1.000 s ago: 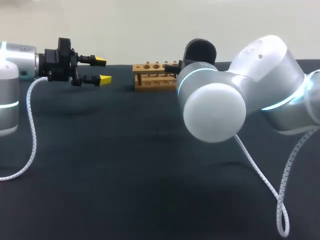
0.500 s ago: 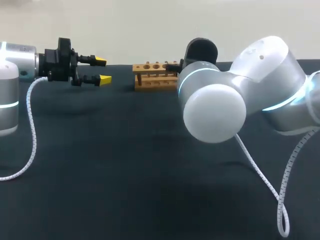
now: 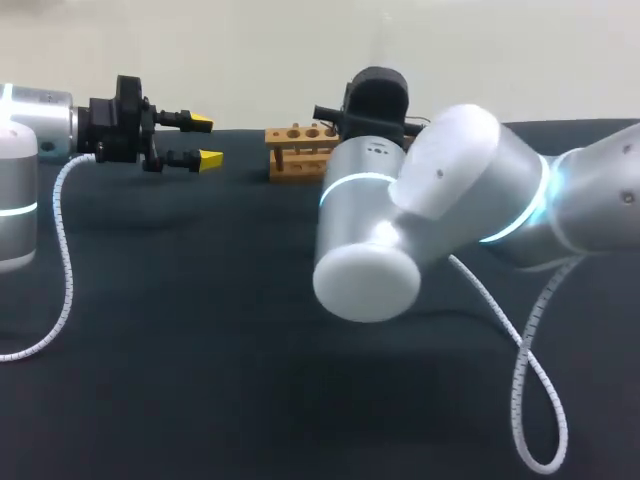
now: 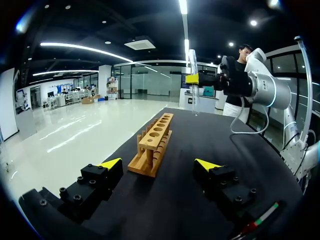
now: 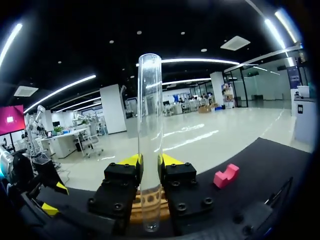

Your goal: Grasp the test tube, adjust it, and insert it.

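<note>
A clear test tube [image 5: 150, 125] stands upright between the fingers of my right gripper [image 5: 150, 162], which is shut on its lower part. The wooden rack [image 5: 135, 207] with a row of holes lies just beyond the tube's round end. In the left wrist view the tube [image 4: 193, 100] hangs to the right of the far end of the rack [image 4: 152, 145], held by my right gripper [image 4: 192, 78]. My left gripper [image 3: 205, 140] hovers left of the rack [image 3: 298, 150], open and holding nothing. In the head view my right arm [image 3: 400, 230] hides its fingers.
A pink block [image 5: 226, 176] lies on the black table [image 3: 200, 330] beyond the rack, off to one side of my right gripper. White cables trail from both arms onto the table. My right arm's elbow bulks over the table's middle.
My right arm has swung its elbow left and lower, and its wrist has risen and shifted left over the rack. The left arm has stayed still.
</note>
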`<state>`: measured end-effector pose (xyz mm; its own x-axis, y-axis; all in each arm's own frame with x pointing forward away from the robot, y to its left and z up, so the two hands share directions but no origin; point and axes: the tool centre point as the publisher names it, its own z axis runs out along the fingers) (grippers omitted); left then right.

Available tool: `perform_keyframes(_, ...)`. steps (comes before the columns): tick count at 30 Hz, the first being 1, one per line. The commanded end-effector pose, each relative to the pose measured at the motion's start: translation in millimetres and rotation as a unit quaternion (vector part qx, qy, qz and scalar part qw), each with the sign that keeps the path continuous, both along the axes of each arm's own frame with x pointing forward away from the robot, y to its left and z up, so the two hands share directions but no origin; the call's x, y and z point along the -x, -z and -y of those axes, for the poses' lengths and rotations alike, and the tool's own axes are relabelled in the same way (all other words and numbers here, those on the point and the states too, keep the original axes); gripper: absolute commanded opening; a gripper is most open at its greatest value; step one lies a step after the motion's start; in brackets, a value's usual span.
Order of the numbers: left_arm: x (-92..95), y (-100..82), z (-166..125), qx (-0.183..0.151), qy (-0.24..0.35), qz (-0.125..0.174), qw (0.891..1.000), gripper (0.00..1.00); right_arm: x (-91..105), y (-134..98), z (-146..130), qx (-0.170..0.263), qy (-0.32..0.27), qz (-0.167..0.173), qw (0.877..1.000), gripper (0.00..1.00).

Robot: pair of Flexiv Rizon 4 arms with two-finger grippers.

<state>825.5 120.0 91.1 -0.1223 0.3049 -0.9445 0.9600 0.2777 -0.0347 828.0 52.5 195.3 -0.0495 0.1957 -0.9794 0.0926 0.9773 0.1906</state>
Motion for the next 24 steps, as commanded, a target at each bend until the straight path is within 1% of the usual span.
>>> perform_keyframes(1, 2.0, 1.0, -1, 0.001, -0.002, 0.003, 1.000, 1.00, -15.4, 1, -4, 0.003, 0.007, 0.025, 1.000, 0.00)
perform_keyframes(11, 2.0, 1.0, -1, 0.001, -0.002, 0.003, 1.000, 1.00, -32.7, -6, -1, 0.020, 0.026, 0.060, 0.998, 0.00)
perform_keyframes(24, 2.0, 1.0, -1, 0.001, -0.002, 0.003, 1.000, 1.00, -52.5, 1, 3, 0.031, 0.032, 0.076, 0.996, 0.00)
